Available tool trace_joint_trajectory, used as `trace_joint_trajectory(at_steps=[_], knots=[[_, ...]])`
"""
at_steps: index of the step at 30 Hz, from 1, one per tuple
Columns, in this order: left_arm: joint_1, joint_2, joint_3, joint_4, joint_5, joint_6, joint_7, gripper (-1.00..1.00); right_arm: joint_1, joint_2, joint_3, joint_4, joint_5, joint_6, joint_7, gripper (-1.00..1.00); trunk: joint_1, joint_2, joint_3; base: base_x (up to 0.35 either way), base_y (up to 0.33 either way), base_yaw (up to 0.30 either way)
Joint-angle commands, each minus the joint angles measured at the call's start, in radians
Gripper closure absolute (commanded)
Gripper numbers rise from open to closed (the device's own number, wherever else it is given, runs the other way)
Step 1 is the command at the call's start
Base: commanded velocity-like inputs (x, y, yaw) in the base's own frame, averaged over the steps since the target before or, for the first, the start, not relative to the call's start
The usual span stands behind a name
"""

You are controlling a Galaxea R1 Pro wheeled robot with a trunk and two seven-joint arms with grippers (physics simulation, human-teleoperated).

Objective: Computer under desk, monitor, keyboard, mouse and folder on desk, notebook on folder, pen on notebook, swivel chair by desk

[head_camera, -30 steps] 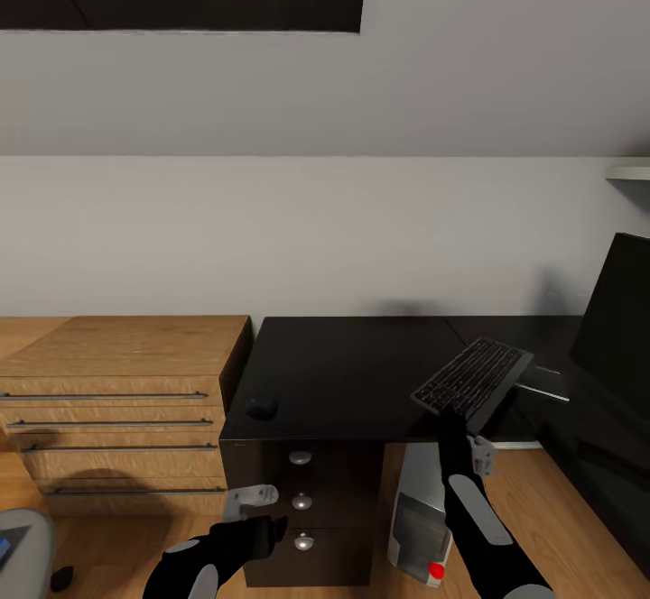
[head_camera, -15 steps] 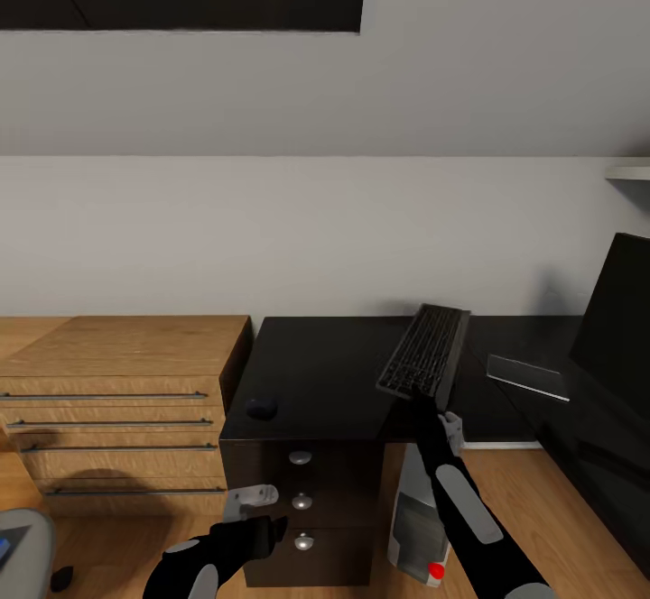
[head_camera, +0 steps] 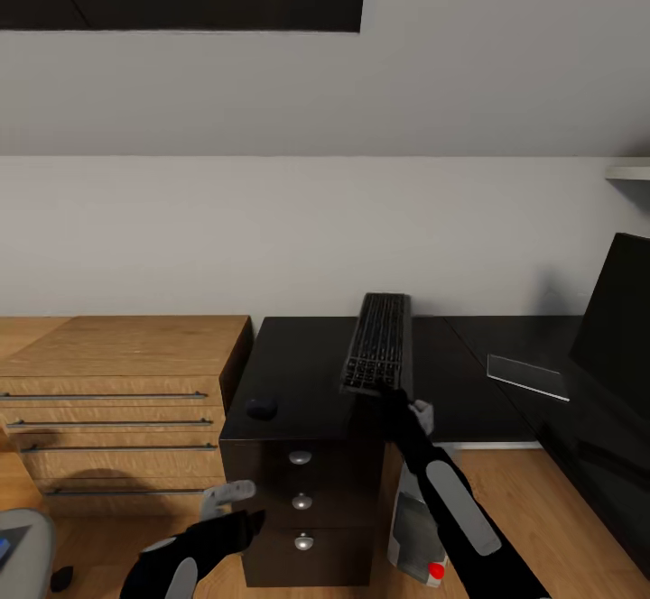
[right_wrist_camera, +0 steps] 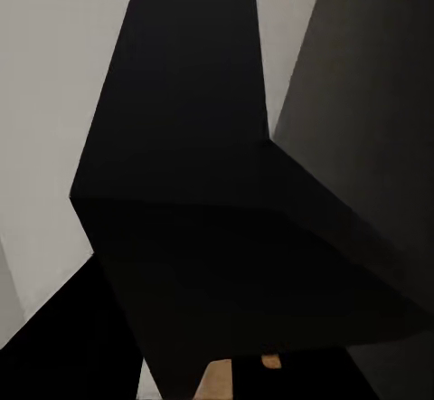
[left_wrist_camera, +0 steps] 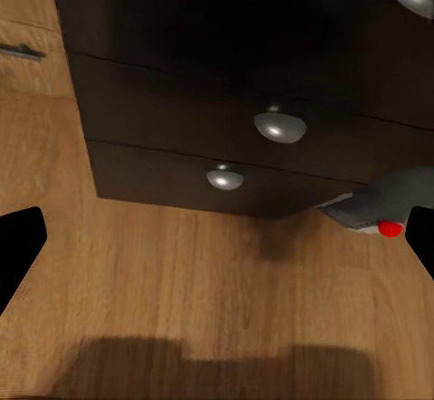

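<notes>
**Black keyboard riding over the desk, pinched at one short end**

Black plastic and stiff, the keyboard point(head_camera: 378, 343) is hanging above the desk point(head_camera: 307, 373), its long axis running away from the robot toward the far wall. The right gripper point(head_camera: 390, 393) is clamping the near short edge, so nearly the whole board is cantilevering out past the jaws. It is probably light, and rigid enough not to sag, but a grip this far from the middle is leaving a long lever: a quick wrist turn could make it pivot or slip, since the smooth rim is offering little friction. A hold nearer the middle of a long side would carry it more steadily; as things stand, slow moves and a flat set-down look wise. In the right wrist view the dark slab of the keyboard point(right_wrist_camera: 217, 237) is stretching away from the camera, with pale wall on both sides.

The monitor point(head_camera: 618, 319) is standing on the desk at the far right, well apart from the keyboard. The mouse point(head_camera: 262, 408) is lying near the desk's left front corner. The computer point(head_camera: 417, 527) is standing on the floor under the desk, just right of the drawers point(head_camera: 301, 500).

The left gripper point(head_camera: 233, 502) is hovering low in front of the drawers, its fingers spread and holding nothing.
</notes>
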Motion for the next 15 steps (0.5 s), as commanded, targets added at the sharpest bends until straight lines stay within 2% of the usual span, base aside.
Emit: trace_joint_trajectory(at_steps=[1,2,7,8,12,15], knots=[[0.000,0.001,0.005,-0.001,0.011,0.003,0.009,-1.00,0.001,-0.001,0.014,-0.006,-0.010,-0.001,-0.003,1.00,0.000,-0.001,-0.001,0.000,0.000,0.000],[0.000,0.003,0.011,-0.001,0.011,0.002,0.009,-1.00,0.002,-0.002,0.033,-0.015,-0.009,0.000,-0.018,1.00,0.000,-0.001,-0.001,0.000,0.000,0.000],[-0.001,0.015,0.028,0.001,0.011,0.000,0.011,-1.00,0.004,0.005,0.079,-0.020,-0.009,0.001,-0.084,1.00,0.000,-0.001,-0.001,0.000,0.000,0.000],[-0.001,0.022,0.041,0.001,0.012,-0.001,0.009,-1.00,0.004,0.007,0.093,-0.021,-0.009,0.001,-0.098,1.00,0.000,-0.001,-0.001,0.000,0.000,0.000],[-0.001,0.042,0.082,0.003,0.014,-0.004,0.002,-1.00,0.005,0.008,0.147,-0.028,-0.008,-0.001,-0.118,1.00,0.000,-0.001,-0.001,0.000,0.000,0.000],[-0.001,0.046,0.092,0.028,0.015,-0.005,0.001,-1.00,0.005,0.008,0.171,-0.030,-0.009,-0.002,-0.120,1.00,0.000,-0.001,-0.001,-0.020,0.008,0.000]])
